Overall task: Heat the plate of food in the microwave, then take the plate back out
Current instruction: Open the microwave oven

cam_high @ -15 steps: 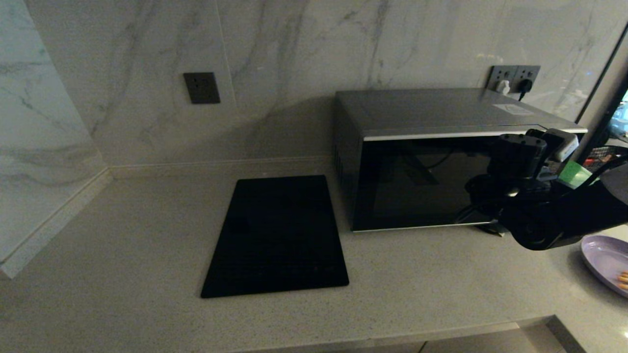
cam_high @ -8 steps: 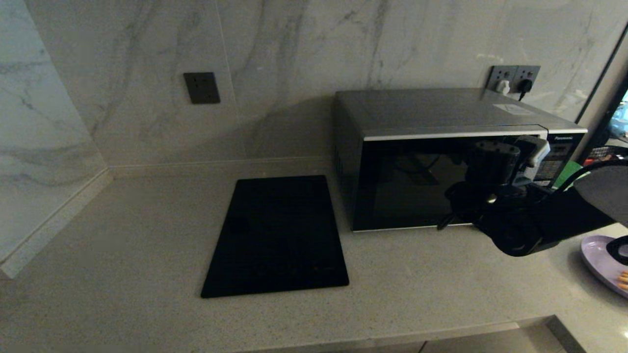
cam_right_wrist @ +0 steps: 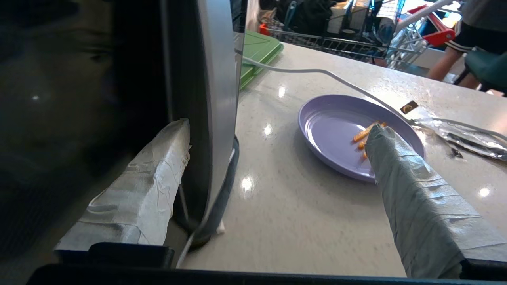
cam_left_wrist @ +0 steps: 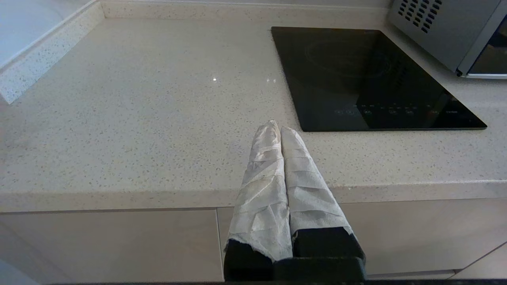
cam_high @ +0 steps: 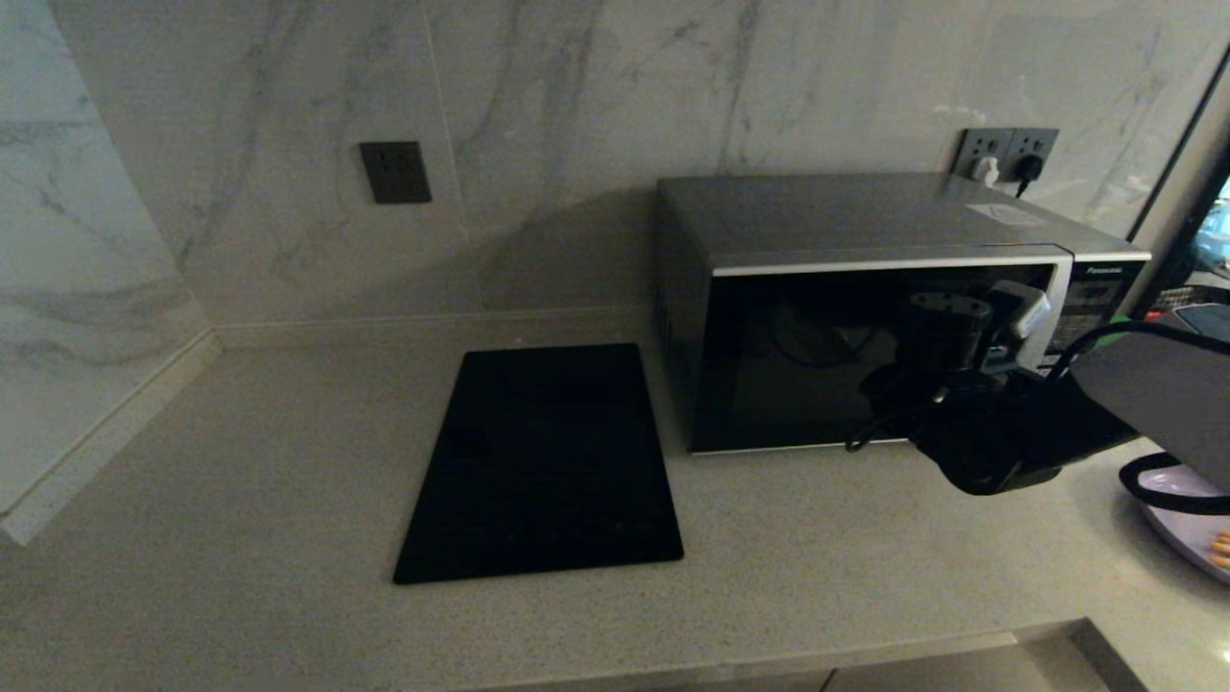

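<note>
The microwave point(cam_high: 865, 288) stands at the right of the counter with its dark glass door shut. My right gripper point(cam_high: 975, 308) hangs in front of the door's right part. In the right wrist view this gripper point(cam_right_wrist: 279, 128) is open: one taped finger point(cam_right_wrist: 150, 186) lies against the dark glass, and the silver handle strip point(cam_right_wrist: 214, 99) stands between the two fingers. The lavender plate of food point(cam_right_wrist: 336, 134) rests on the counter right of the microwave, holding a few orange pieces point(cam_right_wrist: 362, 136). The arm partly hides the plate point(cam_high: 1182, 514). My left gripper point(cam_left_wrist: 278, 127) is shut and empty over the counter's front edge.
A flat black panel point(cam_high: 543, 461) lies on the counter left of the microwave. A green board point(cam_right_wrist: 257, 51) sits behind the plate. A white cable point(cam_right_wrist: 317, 73) and a foil wrapper point(cam_right_wrist: 467, 136) lie past the plate. Wall sockets point(cam_high: 1004, 154) are behind the microwave.
My right arm has moved left and down across the front of the microwave, uncovering the button panel. The left arm has stayed put.
</note>
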`<state>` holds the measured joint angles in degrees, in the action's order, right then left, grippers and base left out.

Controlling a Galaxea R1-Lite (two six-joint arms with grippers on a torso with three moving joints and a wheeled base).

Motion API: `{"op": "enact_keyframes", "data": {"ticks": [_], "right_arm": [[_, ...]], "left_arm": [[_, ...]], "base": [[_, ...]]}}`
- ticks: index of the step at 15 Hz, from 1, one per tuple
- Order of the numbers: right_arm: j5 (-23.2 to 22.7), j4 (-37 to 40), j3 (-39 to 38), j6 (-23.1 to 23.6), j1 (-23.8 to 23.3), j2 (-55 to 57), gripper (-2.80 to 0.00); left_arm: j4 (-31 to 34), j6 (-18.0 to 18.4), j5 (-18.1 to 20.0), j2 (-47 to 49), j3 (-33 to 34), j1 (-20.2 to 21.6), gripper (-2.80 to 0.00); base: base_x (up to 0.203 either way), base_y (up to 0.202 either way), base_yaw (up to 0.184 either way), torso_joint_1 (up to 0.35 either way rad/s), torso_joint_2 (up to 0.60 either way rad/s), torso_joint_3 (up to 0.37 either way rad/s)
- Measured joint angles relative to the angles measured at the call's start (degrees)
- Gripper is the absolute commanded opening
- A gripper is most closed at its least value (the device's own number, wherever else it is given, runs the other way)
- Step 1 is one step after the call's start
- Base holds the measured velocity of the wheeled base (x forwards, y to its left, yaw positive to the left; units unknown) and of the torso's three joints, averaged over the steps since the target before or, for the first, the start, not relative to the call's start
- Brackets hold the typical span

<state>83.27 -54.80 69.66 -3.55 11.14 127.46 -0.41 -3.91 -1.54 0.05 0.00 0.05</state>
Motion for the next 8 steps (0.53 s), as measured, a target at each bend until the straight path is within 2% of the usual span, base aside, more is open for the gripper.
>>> {"op": "enact_keyframes", "data": {"ticks": [8], "right_arm": [[-1.33,0.02,1.16,-0.02,-3.70,1.43,0.00]], "left_arm": [[0.00,0.00,-0.02,0.00,0.00,0.00,-2.80]], "base": [[0.000,0.000,0.000,0.000,0.00,0.000]]}}
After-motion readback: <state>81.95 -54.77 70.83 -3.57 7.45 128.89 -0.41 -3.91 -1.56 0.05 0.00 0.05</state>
